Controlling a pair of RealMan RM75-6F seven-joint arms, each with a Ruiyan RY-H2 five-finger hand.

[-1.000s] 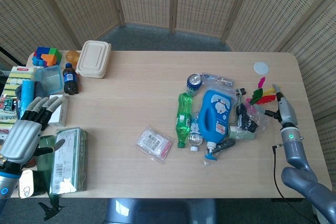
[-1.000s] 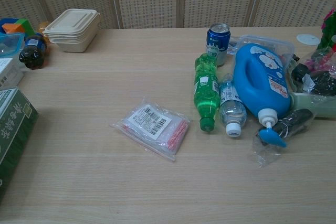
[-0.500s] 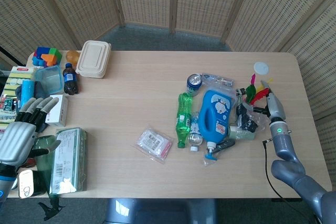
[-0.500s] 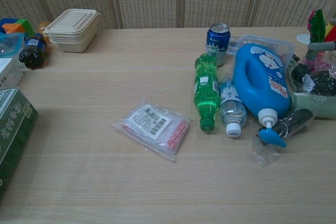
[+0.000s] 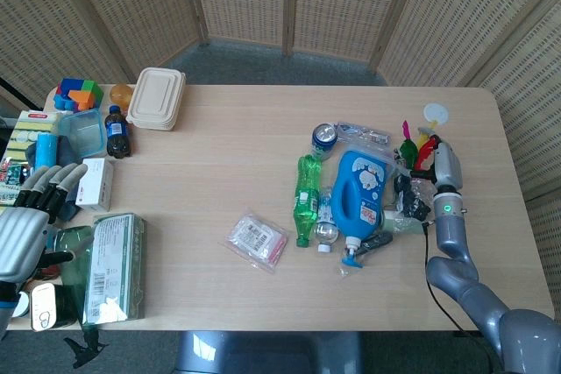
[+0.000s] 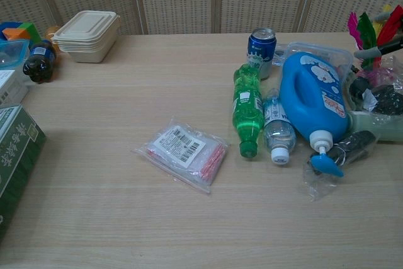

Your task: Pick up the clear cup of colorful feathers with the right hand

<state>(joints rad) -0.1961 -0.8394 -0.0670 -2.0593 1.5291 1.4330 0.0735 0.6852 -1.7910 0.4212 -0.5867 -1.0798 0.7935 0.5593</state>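
Observation:
The clear cup of colorful feathers is at the right side of the table, just right of the blue detergent bottle. Pink, green, yellow and red feathers stick up at the chest view's right edge, and the clear cup wall itself is hard to make out. My right hand is against the cup's right side and holds it, with a dark finger crossing below the feathers. My left hand hovers open, fingers spread, at the table's left edge beside a green box.
A blue detergent bottle, green bottle, small water bottle, blue can and bagged dark items crowd the cup's left. A white lid lies behind it. A plastic packet lies mid-table, and boxes fill the left.
My right hand and the feathers have moved together to the left, toward the detergent bottle, and the feathers now show higher in the chest view. My left hand has barely moved.

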